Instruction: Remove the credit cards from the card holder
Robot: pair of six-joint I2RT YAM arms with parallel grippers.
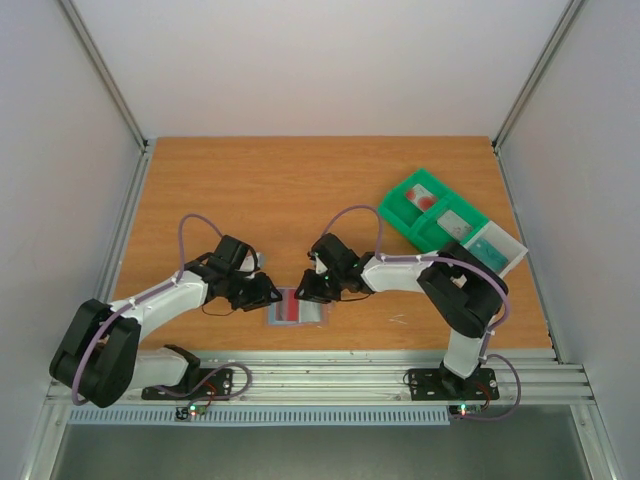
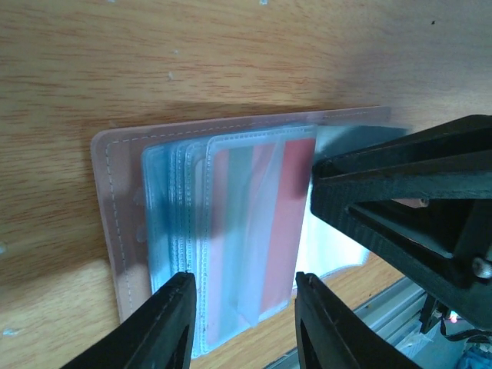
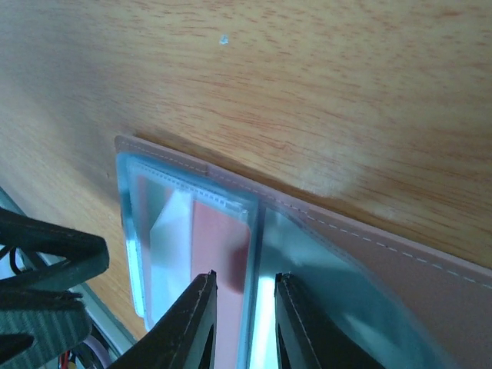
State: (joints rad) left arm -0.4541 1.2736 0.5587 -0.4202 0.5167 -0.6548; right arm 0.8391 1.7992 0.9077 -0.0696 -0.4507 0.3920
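The card holder (image 1: 300,308) lies spread open on the table near the front edge, its tan border (image 2: 115,200) framing grey-blue clear sleeves. A red credit card (image 2: 284,223) sits inside the topmost sleeve, also visible as the red card (image 3: 219,231) in the right wrist view. My left gripper (image 2: 242,278) is open, its fingers straddling that sleeve from the left side (image 1: 272,293). My right gripper (image 3: 244,274) is narrowly open over the sleeve's edge beside the fold, reaching in from the right (image 1: 305,292). The tan holder (image 3: 369,238) extends right of it.
A green compartmented tray (image 1: 420,215) stands at the back right with a red item and a grey item in it; a white bin (image 1: 497,250) adjoins it. The table's metal front rail (image 1: 350,375) runs just in front of the holder. The two grippers sit close together.
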